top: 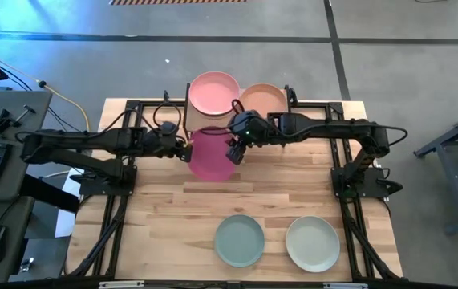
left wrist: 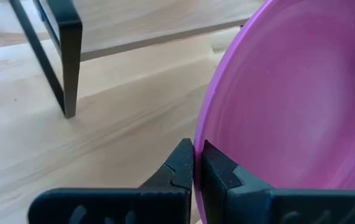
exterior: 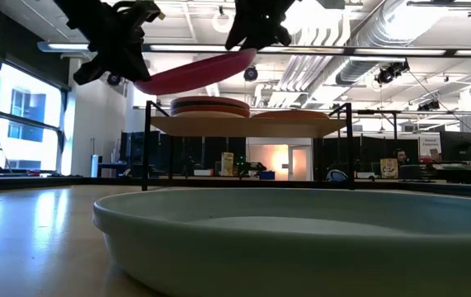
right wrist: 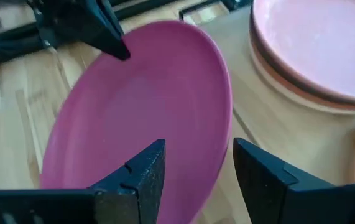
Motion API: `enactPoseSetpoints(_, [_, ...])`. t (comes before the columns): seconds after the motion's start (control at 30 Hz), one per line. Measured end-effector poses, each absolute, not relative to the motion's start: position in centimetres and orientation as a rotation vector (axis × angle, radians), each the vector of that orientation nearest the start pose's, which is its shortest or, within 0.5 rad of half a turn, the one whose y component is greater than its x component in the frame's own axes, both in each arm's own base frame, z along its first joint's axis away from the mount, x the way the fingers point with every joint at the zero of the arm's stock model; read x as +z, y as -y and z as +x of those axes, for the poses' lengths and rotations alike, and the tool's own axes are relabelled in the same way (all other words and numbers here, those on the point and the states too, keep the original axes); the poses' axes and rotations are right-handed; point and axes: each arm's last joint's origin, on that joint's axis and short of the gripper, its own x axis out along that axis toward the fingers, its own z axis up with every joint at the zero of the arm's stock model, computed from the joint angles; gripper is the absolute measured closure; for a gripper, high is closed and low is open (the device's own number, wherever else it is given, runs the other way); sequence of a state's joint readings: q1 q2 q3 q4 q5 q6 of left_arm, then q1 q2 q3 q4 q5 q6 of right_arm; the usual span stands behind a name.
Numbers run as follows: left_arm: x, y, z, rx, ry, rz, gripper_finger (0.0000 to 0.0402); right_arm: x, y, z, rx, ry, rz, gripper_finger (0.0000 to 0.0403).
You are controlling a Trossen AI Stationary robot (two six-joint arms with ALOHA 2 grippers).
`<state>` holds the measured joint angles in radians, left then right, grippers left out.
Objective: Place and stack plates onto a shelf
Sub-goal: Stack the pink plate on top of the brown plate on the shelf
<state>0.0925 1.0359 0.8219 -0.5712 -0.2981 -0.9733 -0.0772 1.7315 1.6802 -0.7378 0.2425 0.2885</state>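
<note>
My left end effector (left wrist: 194,163) is pinched tight on the magenta plate's (top: 210,152) rim, holding it in the air just in front of the shelf (top: 187,115). My right end effector (right wrist: 196,171) is partly open around the opposite edge. I reckon I should level it out before sliding it onto the pink plate (top: 214,93).
</note>
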Motion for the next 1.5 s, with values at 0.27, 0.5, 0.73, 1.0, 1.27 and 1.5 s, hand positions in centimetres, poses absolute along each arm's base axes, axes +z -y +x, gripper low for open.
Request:
enactPoseSetpoints(0.27, [26.7, -2.8, 20.6, 0.718, -0.553, -0.812, 0.0401, 33.5, 3.8, 37.8, -0.454, -0.780, 0.187, 0.0273])
enactPoseSetpoints(0.5, [27.0, -2.8, 20.9, 0.699, -0.516, -0.794, 0.0401, 32.7, 3.8, 38.1, -0.466, -0.807, 0.205, 0.0311])
enactPoseSetpoints(0.73, [27.0, -2.8, 20.9, 0.693, -0.519, -0.778, 0.0401, 32.8, 3.9, 38.1, -0.487, -0.799, 0.211, 0.0394])
enactPoseSetpoints(1.0, [27.0, -2.8, 21.0, 0.677, -0.524, -0.773, 0.0377, 32.8, 3.9, 38.0, -0.489, -0.804, 0.219, 0.0399])
enactPoseSetpoints(1.27, [27.3, -2.7, 21.2, 0.623, -0.507, -0.800, 0.0336, 32.6, 4.1, 37.6, -0.494, -0.850, 0.253, 0.0402])
enactPoseSetpoints(1.5, [27.6, -2.7, 21.4, 0.604, -0.484, -0.791, 0.0307, 32.4, 4.6, 36.9, -0.519, -0.901, 0.255, 0.0402])
